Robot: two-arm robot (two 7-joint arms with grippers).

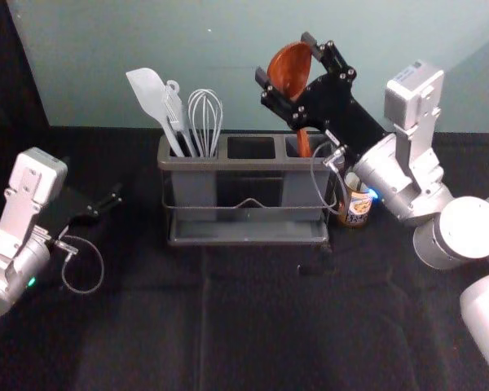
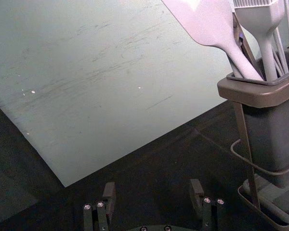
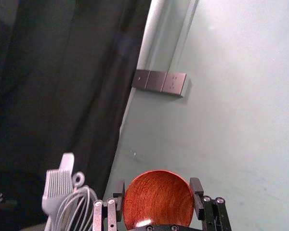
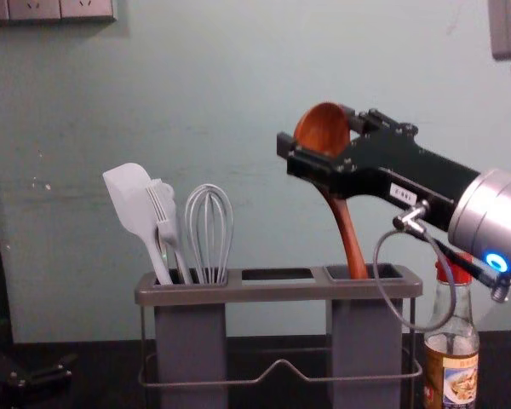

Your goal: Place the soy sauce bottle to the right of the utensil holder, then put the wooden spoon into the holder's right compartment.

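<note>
My right gripper (image 1: 286,59) is above the right end of the grey utensil holder (image 1: 244,163). In the right wrist view, the right gripper (image 3: 158,187) is shut on the bowl of the wooden spoon (image 3: 158,199), its two fingers against opposite sides. The spoon (image 4: 347,230) leans slightly, bowl up, with its handle end inside the holder's right compartment (image 4: 381,271). The soy sauce bottle (image 4: 451,358) stands upright just right of the holder, partly behind the right arm. Off to the holder's left is my left gripper (image 1: 106,204); in its wrist view the left gripper (image 2: 153,188) stands open and empty.
The holder's left compartment carries a white spatula (image 4: 134,204), a brush (image 4: 165,217) and a whisk (image 4: 209,230). Its middle compartment (image 1: 251,147) is empty. Behind the black-covered table (image 1: 253,326) rises a pale wall (image 1: 187,49).
</note>
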